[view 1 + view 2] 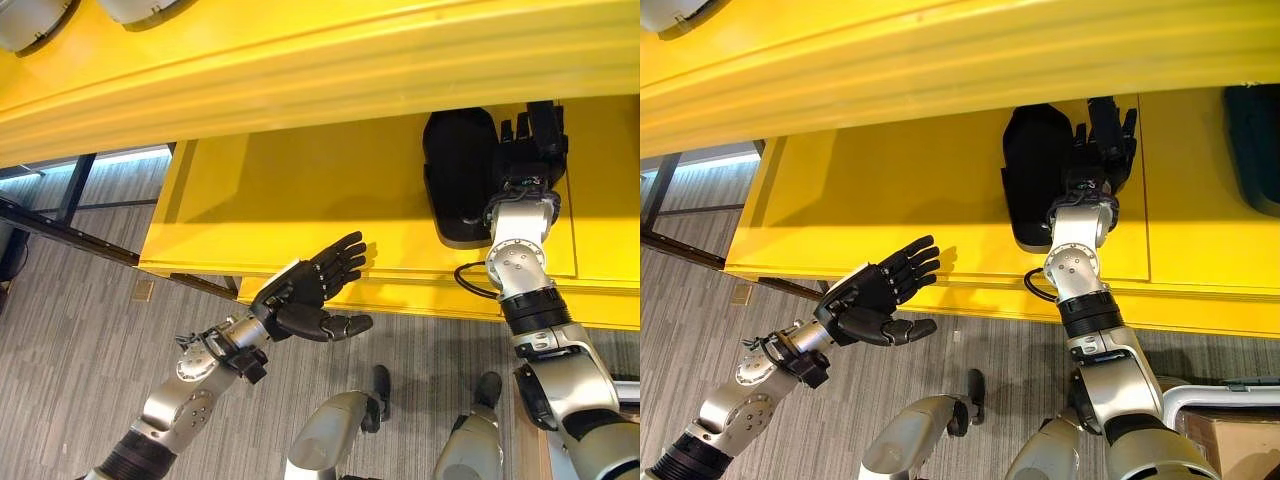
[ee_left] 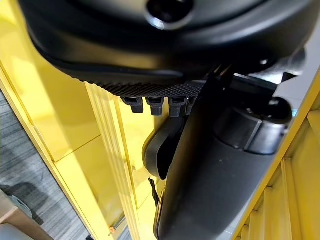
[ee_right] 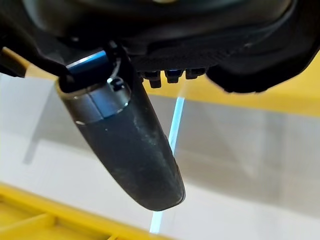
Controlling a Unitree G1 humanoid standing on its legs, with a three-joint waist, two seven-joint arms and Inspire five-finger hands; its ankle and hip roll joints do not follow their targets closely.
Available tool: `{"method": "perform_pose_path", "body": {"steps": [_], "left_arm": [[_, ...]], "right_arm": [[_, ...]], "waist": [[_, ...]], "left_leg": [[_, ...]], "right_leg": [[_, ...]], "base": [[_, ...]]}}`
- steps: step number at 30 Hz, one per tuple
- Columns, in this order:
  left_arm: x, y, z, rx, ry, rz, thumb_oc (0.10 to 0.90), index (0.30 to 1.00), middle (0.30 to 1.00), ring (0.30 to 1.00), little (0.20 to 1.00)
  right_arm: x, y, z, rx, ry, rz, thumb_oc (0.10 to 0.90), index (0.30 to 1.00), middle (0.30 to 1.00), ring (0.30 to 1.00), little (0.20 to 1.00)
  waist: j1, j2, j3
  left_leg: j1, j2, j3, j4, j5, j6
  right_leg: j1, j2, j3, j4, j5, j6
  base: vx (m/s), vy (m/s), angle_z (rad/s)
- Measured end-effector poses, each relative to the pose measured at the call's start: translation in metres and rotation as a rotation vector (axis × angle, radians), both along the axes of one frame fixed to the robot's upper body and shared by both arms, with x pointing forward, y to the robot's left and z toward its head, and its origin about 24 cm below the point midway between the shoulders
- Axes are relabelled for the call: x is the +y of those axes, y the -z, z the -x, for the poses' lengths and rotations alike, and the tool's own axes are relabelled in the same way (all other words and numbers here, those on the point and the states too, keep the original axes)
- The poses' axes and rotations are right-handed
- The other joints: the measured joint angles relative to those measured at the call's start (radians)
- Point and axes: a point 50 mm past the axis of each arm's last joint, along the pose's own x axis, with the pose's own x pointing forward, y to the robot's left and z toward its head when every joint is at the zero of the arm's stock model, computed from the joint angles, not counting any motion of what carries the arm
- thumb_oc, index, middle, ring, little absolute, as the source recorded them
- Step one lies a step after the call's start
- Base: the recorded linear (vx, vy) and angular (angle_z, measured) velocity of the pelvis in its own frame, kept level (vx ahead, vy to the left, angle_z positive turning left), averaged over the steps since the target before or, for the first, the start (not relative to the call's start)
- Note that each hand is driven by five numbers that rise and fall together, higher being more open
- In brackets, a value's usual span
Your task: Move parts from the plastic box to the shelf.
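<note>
I see a big yellow shelf (image 1: 300, 190) in front of me. A black part (image 1: 460, 165) lies on the shelf board, far over on my right side. My right hand (image 1: 530, 140) is up on the shelf, just beside the part and touching its right edge. Its fingers (image 1: 1110, 125) point up toward the back of the shelf. From my head I cannot tell if they wrap round the part or just lean on it.

My right wrist view is very close up. The thumb (image 3: 130, 145) sticks out long and straight, with nothing pinched under it. The fingertips (image 3: 172, 75) peek out in a short row beside it. Past them I see a pale wall and a strip of yellow. The part itself is not clear here, so I cannot tell the grip.

My left hand (image 1: 310, 290) hangs in the air just in front of the shelf's front lip. It is spread wide, fingers straight, thumb out to the side, and it holds nothing. My left wrist view shows the same: short straight fingertips (image 2: 155, 104) and a big thumb (image 2: 220, 175) with the yellow shelf behind.

The right eye view shows one more thing: a dark teal object (image 1: 1255, 145) on the shelf at the far right edge. Below is a grey striped floor (image 1: 90, 330). A brown cardboard box (image 1: 1235, 440) sits at the bottom right corner of the right eye view.
</note>
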Motion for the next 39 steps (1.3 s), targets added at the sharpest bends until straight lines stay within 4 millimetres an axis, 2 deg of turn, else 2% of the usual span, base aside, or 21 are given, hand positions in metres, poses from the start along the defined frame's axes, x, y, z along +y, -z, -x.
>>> {"method": "perform_pose_path", "body": {"steps": [4,11,15,18,21,24,26,29,32,35,39], "left_arm": [[0.000,0.002,0.001,0.005,-0.001,0.000,0.900,1.000,1.000,1.000,1.000],[0.000,0.003,0.003,0.008,-0.005,0.000,0.900,1.000,1.000,1.000,1.000],[-0.001,0.003,0.012,-0.011,-0.004,-0.007,0.900,1.000,1.000,1.000,1.000],[-0.003,0.001,0.014,-0.021,0.004,-0.002,0.900,1.000,1.000,1.000,1.000],[-0.004,0.001,0.014,-0.024,0.005,0.003,0.900,1.000,1.000,1.000,1.000],[-0.005,-0.002,0.014,-0.034,0.008,0.005,0.900,1.000,1.000,1.000,1.000],[-0.005,-0.002,0.014,-0.035,0.009,0.005,0.900,1.000,1.000,1.000,1.000],[-0.004,-0.005,0.015,-0.048,0.006,0.008,0.900,1.000,1.000,1.000,1.000],[0.003,-0.012,0.014,-0.069,-0.018,-0.002,0.900,1.000,1.000,1.000,1.000],[0.008,-0.012,0.014,-0.064,-0.051,-0.003,0.900,1.000,1.000,1.000,1.000],[0.009,-0.012,0.018,-0.058,-0.071,0.001,0.900,1.000,1.000,1.000,1.000]], "right_arm": [[0.015,-0.020,0.016,-0.121,-0.001,0.084,0.900,1.000,1.000,1.000,1.000],[0.024,-0.029,0.037,-0.237,-0.024,0.109,0.900,1.000,1.000,1.000,1.000],[0.038,-0.032,0.054,-0.312,-0.012,0.248,0.900,1.000,1.000,1.000,1.000],[0.056,-0.037,0.064,-0.355,-0.009,0.438,0.900,1.000,1.000,1.000,1.000],[0.075,-0.030,0.067,-0.318,-0.021,0.647,0.900,1.000,1.000,1.000,1.000],[0.098,-0.008,0.065,-0.231,-0.076,0.931,0.900,1.000,1.000,1.000,1.000],[0.101,0.007,0.063,-0.165,-0.100,1.041,0.900,1.000,1.000,1.000,1.000],[0.090,0.034,0.059,-0.034,-0.151,1.233,0.900,1.000,1.000,1.000,1.000],[0.068,0.066,0.063,0.090,-0.210,1.387,0.900,1.000,1.000,1.000,1.000],[0.055,0.070,0.075,0.087,-0.227,1.466,0.900,1.000,1.000,1.000,1.000],[0.033,0.067,0.091,0.060,-0.196,1.627,0.900,1.000,1.000,1.000,1.000]], "waist": [[-0.016,0.000,0.000],[-0.028,-0.001,0.001],[-0.045,-0.001,0.001],[-0.051,-0.001,0.001],[-0.051,-0.001,0.001],[-0.069,-0.001,0.000],[-0.076,-0.003,0.000],[-0.077,-0.023,-0.007],[-0.082,-0.078,-0.022],[-0.105,-0.109,-0.028],[-0.134,-0.124,-0.027]], "left_leg": [[0.000,0.001,0.006,0.000,-0.001,0.000],[0.001,0.007,0.015,-0.001,-0.011,-0.010],[0.003,0.010,0.017,-0.003,-0.012,-0.011],[0.011,0.014,0.021,-0.005,-0.012,-0.009],[0.026,0.016,0.030,-0.016,-0.010,-0.010],[0.028,0.019,0.033,-0.014,-0.014,-0.016],[0.028,0.021,0.034,-0.014,-0.014,-0.016],[0.022,0.025,0.041,-0.010,-0.015,-0.018],[0.009,0.039,0.048,-0.011,-0.015,-0.024],[-0.008,0.051,0.055,-0.007,-0.014,-0.025],[-0.008,0.070,0.067,0.000,-0.025,-0.035]], "right_leg": [[-0.005,0.001,0.009,0.001,0.006,0.008],[-0.006,0.007,0.016,-0.006,0.005,0.007],[-0.006,0.011,0.019,-0.008,0.005,0.008],[-0.005,0.016,0.026,-0.006,0.005,0.008],[-0.004,0.020,0.040,-0.004,0.006,0.009],[-0.004,0.023,0.043,-0.003,0.005,0.008],[-0.004,0.024,0.043,-0.004,0.005,0.008],[-0.010,0.029,0.048,-0.008,0.005,0.008],[-0.021,0.043,0.056,-0.026,0.010,0.018],[-0.035,0.057,0.061,-0.039,0.020,0.018],[-0.038,0.076,0.074,-0.041,0.031,0.027]], "base": [[-0.05,-0.033,-0.04],[-0.02,-0.023,-0.05],[0.00,0.001,-0.03],[0.00,0.005,-0.06],[-0.02,-0.011,-0.12],[-0.03,-0.054,-0.04],[-0.05,-0.078,-0.01],[-0.06,-0.097,-0.06],[-0.07,-0.109,-0.11],[-0.05,-0.094,-0.10],[-0.04,-0.081,-0.14]]}}
